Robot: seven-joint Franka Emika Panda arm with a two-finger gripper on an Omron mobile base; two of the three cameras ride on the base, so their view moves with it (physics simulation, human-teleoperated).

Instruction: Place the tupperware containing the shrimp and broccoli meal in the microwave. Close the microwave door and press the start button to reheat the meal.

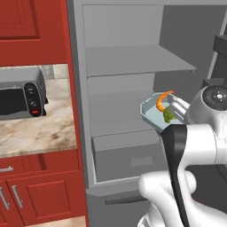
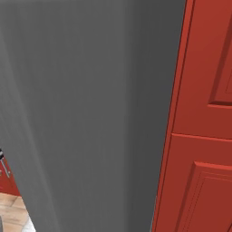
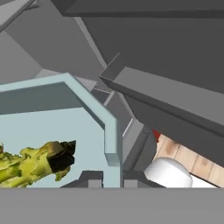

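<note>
The pale blue-grey tupperware (image 1: 150, 113) hangs in the air in front of an open grey fridge, level with its middle shelf. An orange shrimp (image 1: 162, 100) and green broccoli (image 1: 168, 116) lie in it. My gripper (image 1: 176, 111) is shut on its right rim, the white arm reaching in from the lower right. In the hand view the tupperware (image 3: 52, 118) spreads to the left with broccoli (image 3: 35, 162) inside, and my gripper (image 3: 111, 180) pinches its rim between the two dark tips. The microwave, its door and the start button are in view on the left.
The fridge has grey shelves (image 1: 133, 62) and a drawer (image 1: 128, 155) below. To the left a small silver microwave (image 1: 20, 93) stands on a marble counter (image 1: 35, 128) between red cabinets. A grey panel (image 2: 90, 113) and a red cabinet door (image 2: 204, 136) stand close in the right base view.
</note>
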